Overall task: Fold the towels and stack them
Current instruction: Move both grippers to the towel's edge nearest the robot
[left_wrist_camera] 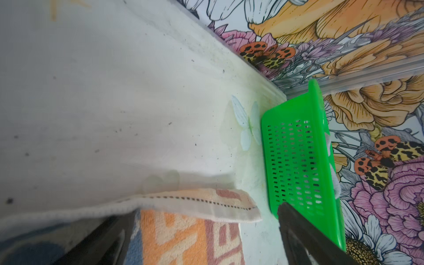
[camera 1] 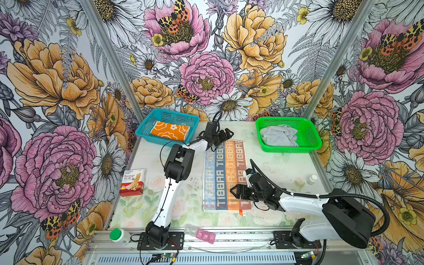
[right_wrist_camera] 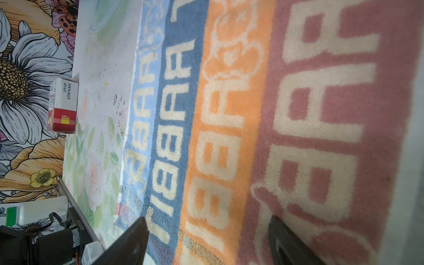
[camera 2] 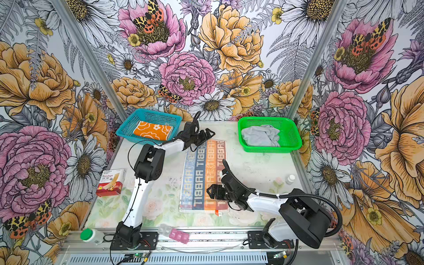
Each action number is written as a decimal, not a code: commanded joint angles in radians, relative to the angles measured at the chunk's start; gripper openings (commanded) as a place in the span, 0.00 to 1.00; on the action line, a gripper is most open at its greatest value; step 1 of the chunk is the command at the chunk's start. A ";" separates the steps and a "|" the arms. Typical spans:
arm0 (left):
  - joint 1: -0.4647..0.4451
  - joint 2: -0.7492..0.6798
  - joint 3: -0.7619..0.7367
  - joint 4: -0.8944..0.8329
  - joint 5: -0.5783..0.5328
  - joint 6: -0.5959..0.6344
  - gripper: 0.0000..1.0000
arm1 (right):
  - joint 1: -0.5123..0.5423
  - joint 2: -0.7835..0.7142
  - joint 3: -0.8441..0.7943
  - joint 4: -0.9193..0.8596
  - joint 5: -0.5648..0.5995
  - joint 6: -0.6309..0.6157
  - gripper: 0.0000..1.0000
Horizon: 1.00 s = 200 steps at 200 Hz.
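The striped "RABBIT" towel (camera 1: 226,176) (camera 2: 204,176) lies spread flat mid-table. My left gripper (camera 1: 224,135) (camera 2: 206,135) hangs open over its far end; in the left wrist view (left_wrist_camera: 202,241) the far hem (left_wrist_camera: 206,204) lies curled over just ahead of the fingers. Open too, my right gripper (camera 1: 235,191) (camera 2: 212,190) hovers low over the towel's near right part, its fingers (right_wrist_camera: 128,243) spanning the orange and dusky pink stripes (right_wrist_camera: 229,137). A folded orange towel with white flowers (camera 1: 169,131) lies in the blue basket (camera 1: 143,129). The pale grey towel (camera 1: 278,135) sits crumpled in the green basket (camera 1: 291,148).
A bandage box (camera 1: 132,182) stands at the table's left edge. A white bottle with a green cap (camera 1: 119,236) and a pink pill case (camera 1: 203,234) lie on the front rail. A small white bottle (camera 1: 312,179) stands at the right edge.
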State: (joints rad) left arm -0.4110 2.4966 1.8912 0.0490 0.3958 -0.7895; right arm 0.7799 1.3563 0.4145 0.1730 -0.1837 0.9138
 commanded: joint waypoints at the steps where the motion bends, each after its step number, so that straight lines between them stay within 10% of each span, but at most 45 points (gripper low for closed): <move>1: 0.030 0.048 0.082 0.146 0.031 -0.036 0.99 | 0.007 -0.002 -0.049 -0.019 0.013 0.022 0.84; 55: 0.062 -0.279 -0.239 0.155 0.059 0.126 0.99 | 0.007 -0.169 0.023 -0.219 0.077 -0.067 0.85; 116: -0.119 -1.001 -0.870 -0.230 -0.427 0.392 0.99 | 0.007 -0.553 -0.016 -0.506 0.190 0.061 0.79; 200: -0.480 -1.614 -1.376 -0.629 -0.540 -0.035 0.61 | 0.134 -0.558 -0.102 -0.665 0.103 0.166 0.63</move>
State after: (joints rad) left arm -0.8238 0.9783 0.5884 -0.4728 -0.1059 -0.6548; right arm 0.8948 0.7746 0.3218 -0.4450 -0.0647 1.0409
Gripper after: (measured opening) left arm 0.643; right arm 0.658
